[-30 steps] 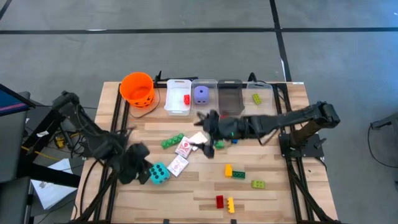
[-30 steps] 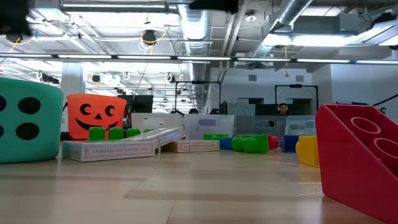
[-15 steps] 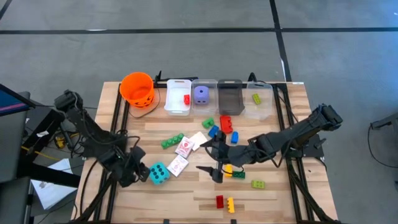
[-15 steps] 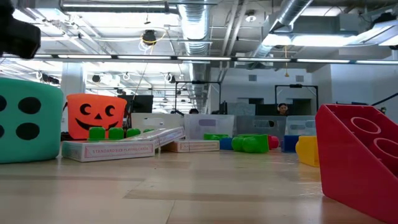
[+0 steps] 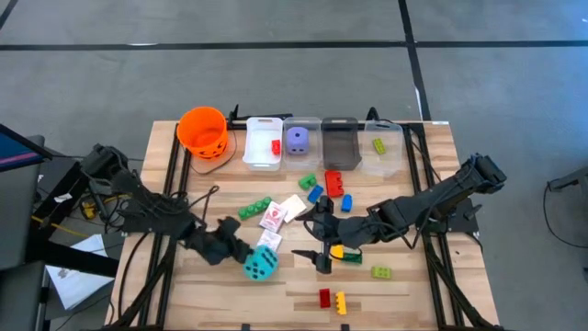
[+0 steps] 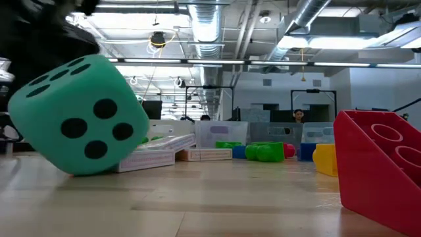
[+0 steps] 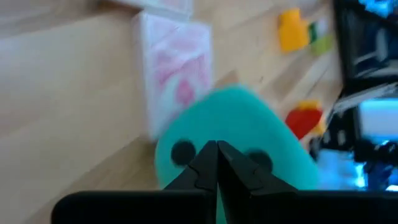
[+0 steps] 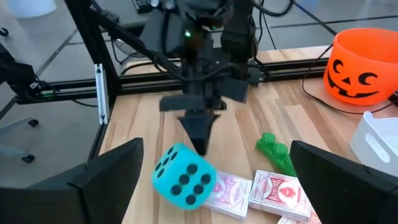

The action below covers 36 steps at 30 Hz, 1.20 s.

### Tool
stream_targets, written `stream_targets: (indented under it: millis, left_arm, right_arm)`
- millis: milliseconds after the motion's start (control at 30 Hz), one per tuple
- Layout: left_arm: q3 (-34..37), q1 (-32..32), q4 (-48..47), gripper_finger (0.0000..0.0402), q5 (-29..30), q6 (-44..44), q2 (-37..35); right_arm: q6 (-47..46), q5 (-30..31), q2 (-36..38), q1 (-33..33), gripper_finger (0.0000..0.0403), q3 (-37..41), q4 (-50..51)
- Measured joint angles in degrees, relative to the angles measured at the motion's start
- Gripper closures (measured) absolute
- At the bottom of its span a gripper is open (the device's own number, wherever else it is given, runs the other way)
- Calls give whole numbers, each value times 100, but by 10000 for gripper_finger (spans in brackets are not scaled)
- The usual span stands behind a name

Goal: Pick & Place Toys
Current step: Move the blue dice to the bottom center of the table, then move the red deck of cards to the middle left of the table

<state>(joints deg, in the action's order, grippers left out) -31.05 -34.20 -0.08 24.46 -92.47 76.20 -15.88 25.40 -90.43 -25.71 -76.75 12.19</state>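
Teal die (image 5: 261, 265) tilted on edge, bricks, cards scattered

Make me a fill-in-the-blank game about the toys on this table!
1. The big teal die shows black ____.
2. The bucket with the pumpkin face is ____.
3. The left end effector touching the die has its fingers ____.
4. The purple die sits inside a clear ____.

Missing words: dots; orange; shut; bin

Even, bright overhead light falls on the table (image 5: 303, 285), with only soft shadows. Ceiling strip lights glare in the low view. The left wrist view is heavily blurred: the die (image 7: 239, 146) beyond the claw (image 7: 217, 163) smears.
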Motion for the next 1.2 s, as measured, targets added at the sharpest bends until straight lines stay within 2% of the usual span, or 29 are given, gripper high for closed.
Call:
stream_targets:
  millis: [167,333,533,733,933,1200]
  left_arm:
    - [-2,573,901,402,-1,104,548]
    - [-2,874,1496,401,-2,635,608]
    - [-2,949,1447,401,-40,1154,171]
    - [-2,942,1326,402,-461,1306,22]
    - [-2,931,1200,402,-957,1295,300]
    - [-6,920,1280,402,-1161,1126,1019]
  right_arm:
    - [-2,-10,0,-4,7,0,264]
    - [-10,-117,0,-2,7,0,481]
    - [-22,-156,0,-4,7,0,546]
    - [-66,-156,0,-4,7,0,544]
    - [-218,-156,0,-4,7,0,542]
    - [-218,-156,0,44,7,0,544]
